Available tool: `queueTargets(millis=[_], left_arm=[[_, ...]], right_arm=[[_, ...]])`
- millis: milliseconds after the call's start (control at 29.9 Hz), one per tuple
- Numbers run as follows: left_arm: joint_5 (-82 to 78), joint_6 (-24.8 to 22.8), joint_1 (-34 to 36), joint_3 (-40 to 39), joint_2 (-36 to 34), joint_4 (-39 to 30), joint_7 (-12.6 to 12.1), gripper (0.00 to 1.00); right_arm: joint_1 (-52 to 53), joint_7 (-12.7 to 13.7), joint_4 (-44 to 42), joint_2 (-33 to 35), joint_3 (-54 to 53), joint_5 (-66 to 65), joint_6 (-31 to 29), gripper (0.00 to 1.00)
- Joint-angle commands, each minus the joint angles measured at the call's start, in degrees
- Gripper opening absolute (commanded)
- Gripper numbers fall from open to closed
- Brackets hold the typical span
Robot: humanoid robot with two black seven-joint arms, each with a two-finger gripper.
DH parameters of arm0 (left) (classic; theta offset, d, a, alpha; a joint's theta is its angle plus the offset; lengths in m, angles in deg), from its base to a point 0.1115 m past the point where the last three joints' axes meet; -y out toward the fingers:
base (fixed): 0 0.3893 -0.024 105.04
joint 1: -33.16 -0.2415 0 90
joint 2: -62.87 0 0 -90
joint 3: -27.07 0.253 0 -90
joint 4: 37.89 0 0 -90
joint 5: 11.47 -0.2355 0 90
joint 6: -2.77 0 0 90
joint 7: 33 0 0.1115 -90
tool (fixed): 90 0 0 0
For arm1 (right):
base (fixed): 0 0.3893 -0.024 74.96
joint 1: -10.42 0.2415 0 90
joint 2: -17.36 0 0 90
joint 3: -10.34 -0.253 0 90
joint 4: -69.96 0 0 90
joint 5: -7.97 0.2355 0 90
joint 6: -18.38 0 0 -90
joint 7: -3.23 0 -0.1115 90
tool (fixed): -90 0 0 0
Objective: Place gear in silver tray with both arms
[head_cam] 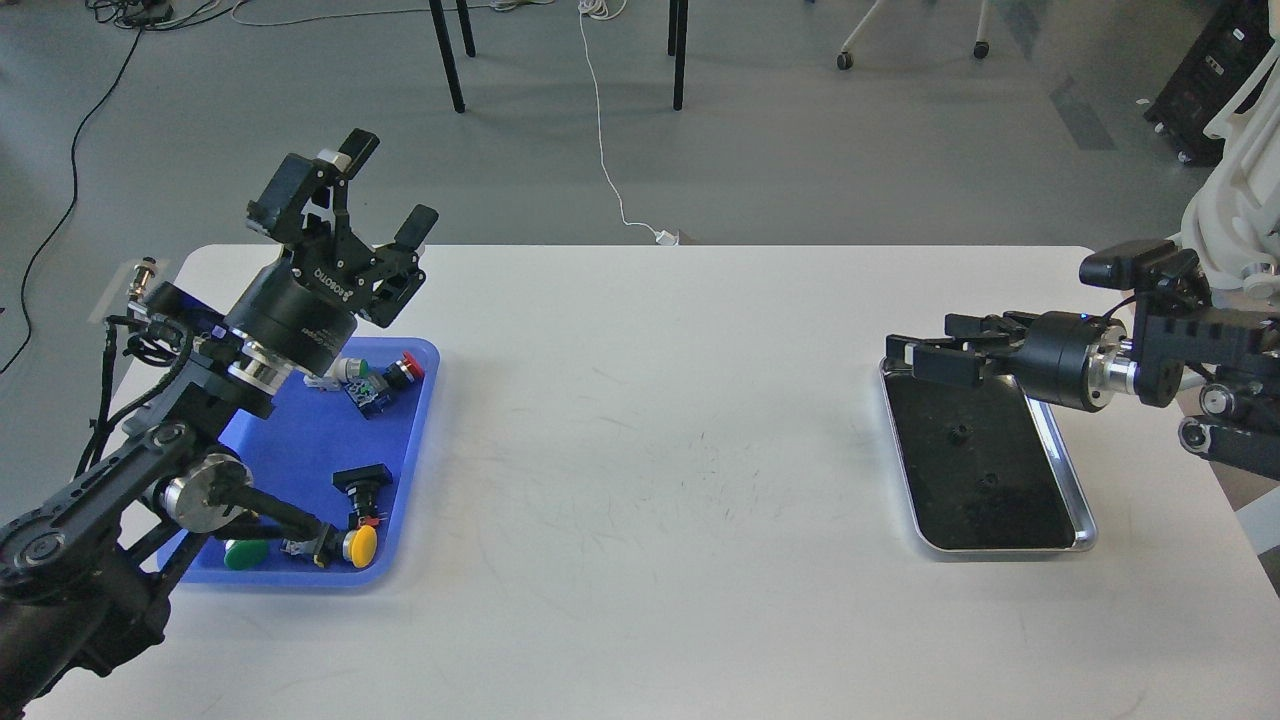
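The silver tray lies on the right side of the white table. Two small dark gears lie on its dark floor, one near the middle and one closer to me. My right gripper slants downward over the tray's far end, pointing left, with its fingers apart and nothing in them. My left gripper is raised above the far edge of the blue tray, open and empty.
The blue tray at the left holds several push buttons with red, green and yellow caps. My left forearm crosses over its near left part. The table is bare between the two trays. Chair legs and cables are on the floor beyond.
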Motion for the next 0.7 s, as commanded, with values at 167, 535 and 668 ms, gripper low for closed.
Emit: queueTargets(millis=[167, 535, 668], left_arm=[[-0.23, 2.32, -1.23, -0.52, 4.69, 1.15, 0.0, 0.98], [-0.05, 4.09, -5.53, -4.55, 10.23, 3.79, -11.48, 0.98], [0.3, 4.18, -5.71, -5.61, 10.94, 4.41, -11.3, 0.98]], right_arm=[[-15.16, -0.01, 1.14, -7.34, -25.95, 39.53, -0.49, 0.96], [-29.5, -0.01, 2.46, -15.78, -41.88, 53.03, -0.49, 0.99], [-30.12, -0.01, 2.64, -16.67, -41.8, 52.67, -0.49, 0.99]])
